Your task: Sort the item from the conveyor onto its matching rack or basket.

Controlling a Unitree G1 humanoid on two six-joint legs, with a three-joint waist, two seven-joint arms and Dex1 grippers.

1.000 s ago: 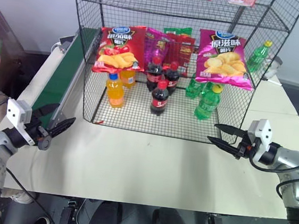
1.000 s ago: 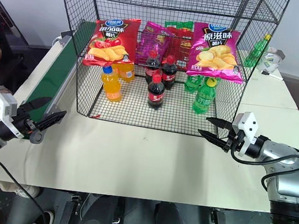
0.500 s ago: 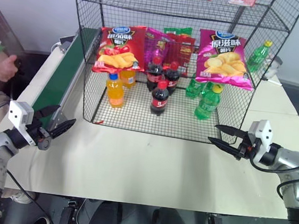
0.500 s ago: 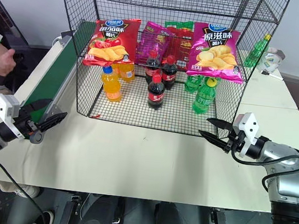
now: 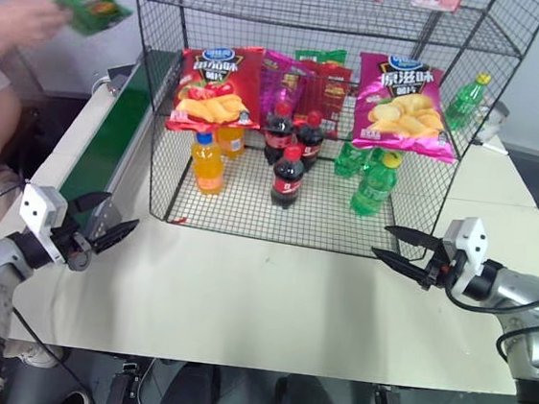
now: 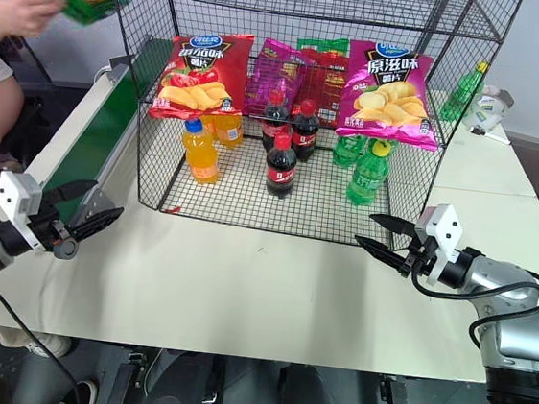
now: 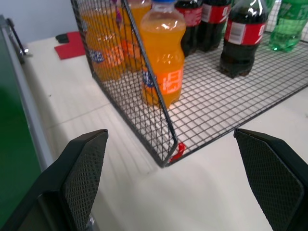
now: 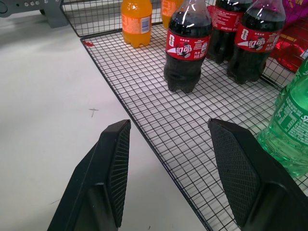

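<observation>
A person's hand (image 5: 23,20) holds the item, a glossy green crisp bag (image 5: 94,6), in the air above the far end of the conveyor (image 5: 110,142), a dark green belt with pale rails along the table's left side. The black wire rack (image 5: 327,17) stands at the table's back. My left gripper (image 5: 120,212) hovers open and empty at the conveyor's near end, beside the rack's front left corner (image 7: 167,156). My right gripper (image 5: 380,241) is open and empty too, just in front of the rack's front right edge.
On the rack's lower tiers are a red crisp bag (image 5: 216,85), a magenta crisp bag (image 5: 403,100), orange bottles (image 5: 207,163), cola bottles (image 5: 289,175) and green bottles (image 5: 375,184). One more green bottle (image 5: 466,100) stands outside the rack at the right. White tabletop (image 5: 259,297) lies between my grippers.
The person's hand has risen from low at the left edge to high above the conveyor's far end, bringing the green bag into view. Both grippers have stayed put.
</observation>
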